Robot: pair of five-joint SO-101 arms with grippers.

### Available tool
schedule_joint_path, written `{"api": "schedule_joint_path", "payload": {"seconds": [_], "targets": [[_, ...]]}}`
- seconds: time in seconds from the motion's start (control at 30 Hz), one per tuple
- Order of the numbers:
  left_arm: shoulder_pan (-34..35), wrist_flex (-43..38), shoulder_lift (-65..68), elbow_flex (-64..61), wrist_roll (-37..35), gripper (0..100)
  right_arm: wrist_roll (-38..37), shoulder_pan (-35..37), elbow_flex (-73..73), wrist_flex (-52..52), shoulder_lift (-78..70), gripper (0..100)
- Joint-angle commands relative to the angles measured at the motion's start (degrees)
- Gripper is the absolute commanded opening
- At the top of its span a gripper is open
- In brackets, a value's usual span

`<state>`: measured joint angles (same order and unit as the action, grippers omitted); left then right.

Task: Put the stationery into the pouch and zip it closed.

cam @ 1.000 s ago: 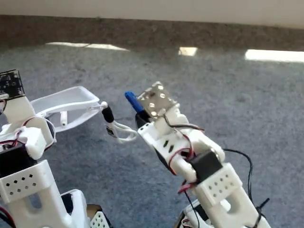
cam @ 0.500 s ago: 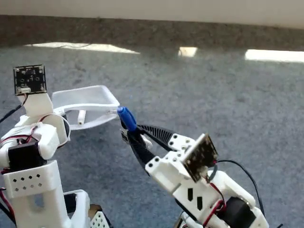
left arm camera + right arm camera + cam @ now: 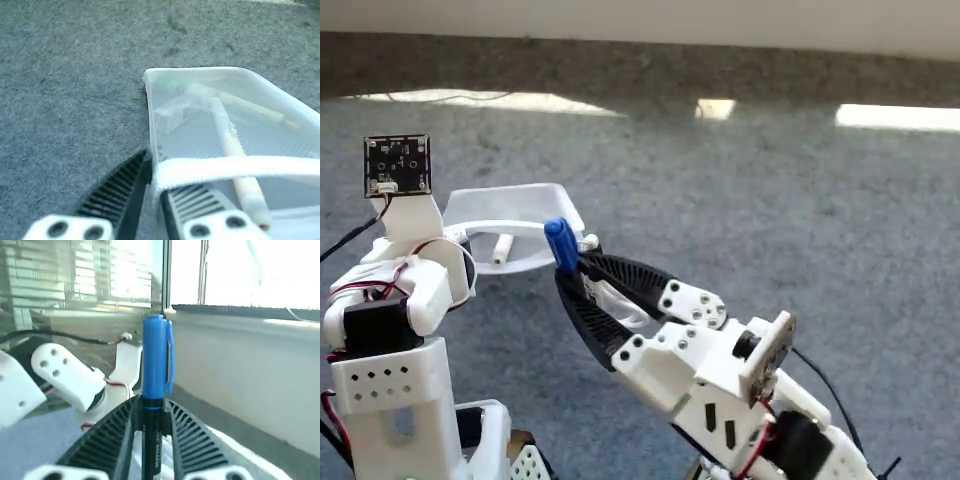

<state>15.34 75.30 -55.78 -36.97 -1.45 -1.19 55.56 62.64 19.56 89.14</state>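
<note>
A white mesh pouch hangs open above the grey carpet, held by its rim. My left gripper is shut on the pouch's white rim band. Inside the pouch lie a white pen and a small pale block; the white pen shows through the mesh from above. My right gripper is shut on a black pen with a blue cap. The cap stands right at the pouch's near right corner. In the right wrist view the blue-capped pen rises between the black fingers.
Grey carpet spreads around both arms, with open room to the right and back. A brown strip of shaded carpet runs along the far edge. The left arm's white body stands at the front left and shows as the left arm in the right wrist view.
The right arm rose and brought the blue-capped pen left, up to the pouch's corner. The left arm carried the pouch a little to the right.
</note>
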Motion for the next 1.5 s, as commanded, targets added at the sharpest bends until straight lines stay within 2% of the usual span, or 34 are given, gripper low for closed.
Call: {"api": "schedule_joint_path", "payload": {"seconds": [0.0, 0.13, 0.3, 0.57, 0.73, 0.9, 1.07, 1.23, 1.37, 1.47], "targets": [[-1.10, -0.88, -1.01, 3.65, -0.62, 1, 0.35, 0.48, 6.37, -20.53, 0.48, 0.5], [-1.01, -0.44, -1.01, 3.65, -0.62, 1, 0.35, 0.48, 13.85, -34.59, 0.40, 0.5], [-0.75, 0.00, -1.01, 3.65, -0.62, 1, 0.44, 0.22, 17.63, -44.70, -4.26, 0.5], [-0.75, 0.26, -1.01, 3.12, -0.53, 1, 0.44, 0.13, 17.45, -65.01, -22.46, 0.5], [-0.66, 0.26, -1.01, 2.86, -0.44, 1, 0.44, 0.04, 17.45, -73.45, -34.77, 0.5], [-0.66, 0.26, -1.01, 2.86, -0.35, 1, 0.44, -3.74, 16.40, -84.09, -45.76, 0.5], [-0.66, 0.26, -1.01, 2.86, -0.35, 1, 0.44, -5.58, 15.16, -90.15, -54.64, 0.5], [-0.66, 0.26, -1.01, 2.77, -0.35, 1, 0.62, -5.41, 15.16, -90.86, -60.44, 0.5], [-0.66, 0.26, -1.01, 2.77, -0.35, 1, 0.44, -5.49, 15.16, -91.56, -60.26, 0.5], [-0.66, 0.26, -1.01, 2.77, -0.35, 1, 0.44, -5.85, 15.60, -95.87, -57.19, 0.5]]}}
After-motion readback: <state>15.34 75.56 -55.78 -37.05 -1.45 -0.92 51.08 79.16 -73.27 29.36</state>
